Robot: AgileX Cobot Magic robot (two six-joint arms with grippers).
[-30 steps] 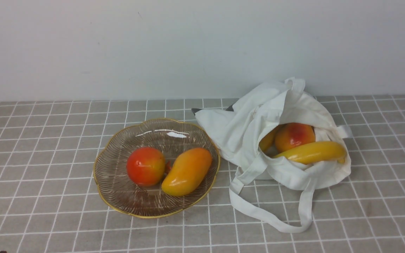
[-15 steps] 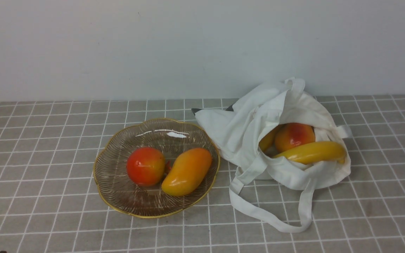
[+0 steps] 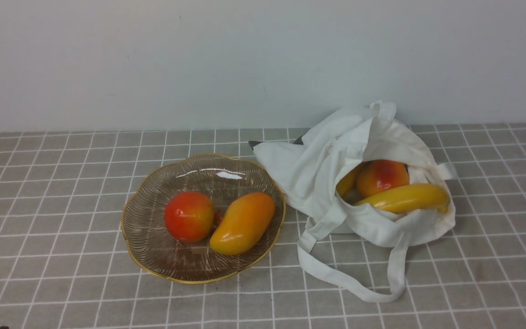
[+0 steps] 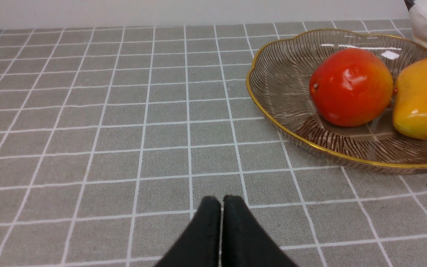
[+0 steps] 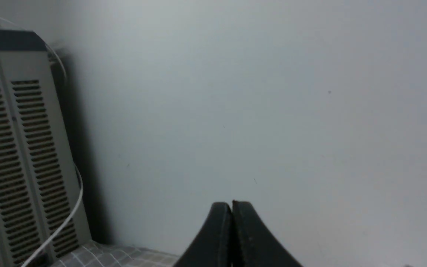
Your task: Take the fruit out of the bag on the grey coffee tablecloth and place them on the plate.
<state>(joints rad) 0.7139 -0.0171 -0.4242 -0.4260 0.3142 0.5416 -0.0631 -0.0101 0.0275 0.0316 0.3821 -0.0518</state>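
Note:
The ribbed glass plate point(image 3: 153, 256) with a gold rim sits on the grey coffee tablecloth point(image 3: 53, 192), left of centre. On it lie a red-orange round fruit point(image 3: 189, 216) and an orange-yellow mango point(image 3: 244, 222). The white cloth bag point(image 3: 381, 137) lies open to its right, holding a red-orange fruit point(image 3: 381, 177), a yellow banana point(image 3: 404, 198) and part of another yellow fruit point(image 3: 347, 183). My left gripper point(image 4: 221, 202) is shut and empty, low over the cloth, left of the plate point(image 4: 284, 70). My right gripper point(image 5: 231, 206) is shut and empty, facing the wall.
A white wall stands behind the table. The bag's strap handles point(image 3: 349, 285) loop forward on the cloth. A grey vented appliance point(image 5: 17, 148) with a white cable stands by the wall in the right wrist view. Neither arm shows in the front view.

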